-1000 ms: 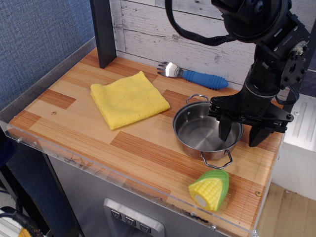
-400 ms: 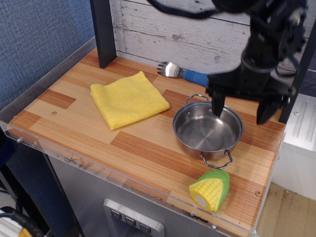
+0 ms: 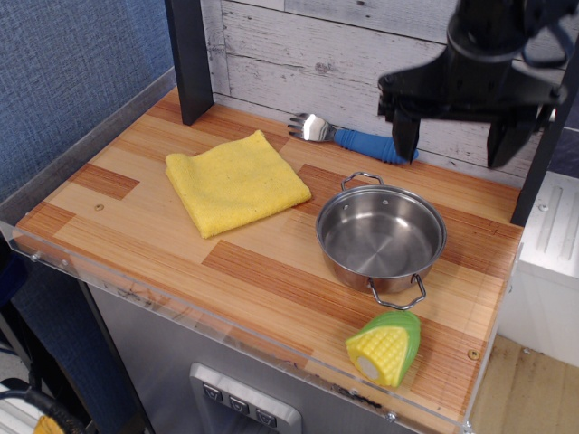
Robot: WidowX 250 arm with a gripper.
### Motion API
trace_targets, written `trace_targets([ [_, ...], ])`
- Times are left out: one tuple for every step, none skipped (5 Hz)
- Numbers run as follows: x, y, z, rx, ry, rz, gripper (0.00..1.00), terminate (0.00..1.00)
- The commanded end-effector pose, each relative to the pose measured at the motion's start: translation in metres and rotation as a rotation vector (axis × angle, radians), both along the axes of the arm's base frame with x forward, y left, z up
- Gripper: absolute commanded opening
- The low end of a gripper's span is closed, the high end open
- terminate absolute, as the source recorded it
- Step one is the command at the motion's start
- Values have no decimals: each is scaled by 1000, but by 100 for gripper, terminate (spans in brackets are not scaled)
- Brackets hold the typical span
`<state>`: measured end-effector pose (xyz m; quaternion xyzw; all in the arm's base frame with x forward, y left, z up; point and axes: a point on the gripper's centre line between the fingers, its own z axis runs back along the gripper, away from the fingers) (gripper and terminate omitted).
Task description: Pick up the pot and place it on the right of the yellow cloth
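Note:
The pot point(image 3: 381, 237), a shiny shallow steel pot with two wire loop handles, sits upright on the wooden table just right of the yellow cloth point(image 3: 236, 181), which lies flat and folded. A narrow strip of wood shows between them. My gripper point(image 3: 452, 146) hangs well above the pot's far rim, open and empty, with its two dark fingers spread wide apart.
A fork with a blue handle point(image 3: 353, 137) lies by the back wall behind the pot. A yellow-and-green toy corn point(image 3: 385, 347) lies near the front edge. A dark post point(image 3: 189, 60) stands at the back left. The table point(image 3: 136, 226) has a clear lip at the front edge.
My gripper has risen straight up from the pot's rim, open, leaving the pot resting on the table. The pot has not moved.

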<state>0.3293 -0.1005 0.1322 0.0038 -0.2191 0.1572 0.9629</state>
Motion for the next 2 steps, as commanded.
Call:
trace_targets([
  [-24, 1, 29, -21, -102, -28, 100, 0],
  [-24, 1, 29, -21, -102, -28, 100, 100],
])
